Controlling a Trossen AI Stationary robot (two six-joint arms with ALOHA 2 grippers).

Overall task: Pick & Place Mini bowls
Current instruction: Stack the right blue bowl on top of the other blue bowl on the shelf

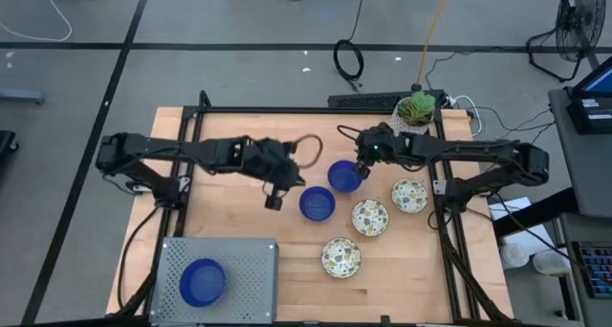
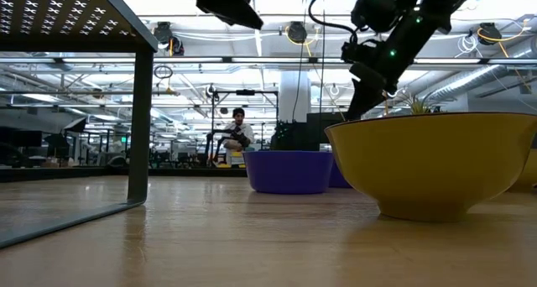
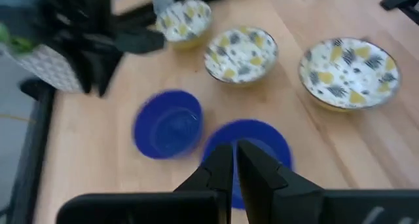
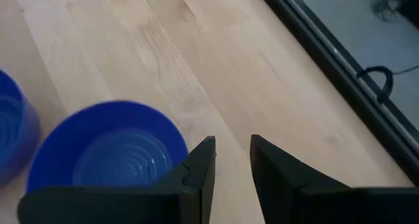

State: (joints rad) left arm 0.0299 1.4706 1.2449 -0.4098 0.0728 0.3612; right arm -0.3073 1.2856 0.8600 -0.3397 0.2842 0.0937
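Observation:
Two deep blue mini bowls [image 1: 344, 176] [image 1: 316, 204] stand upright on the wooden table [image 1: 239, 222], with three speckled mini bowls [image 1: 409, 195] [image 1: 370, 217] [image 1: 340, 257] to their right. A third blue bowl [image 1: 203, 281] sits on the grey tray. My left gripper [image 1: 274, 198] [image 3: 234, 165] hangs shut and empty above the table, just left of the nearer blue bowl [image 3: 249, 142]. My right gripper [image 1: 360, 170] [image 4: 229, 155] hovers open over the far right rim of the farther blue bowl [image 4: 108, 152], nothing between its fingers.
A grey perforated tray [image 1: 249, 260] lies at the table's near left corner. A white pot with a green plant [image 1: 416, 109] stands at the far right edge. Black frame rails [image 1: 442, 203] run along the table's sides. Bare wood shows at the left and between tray and bowls.

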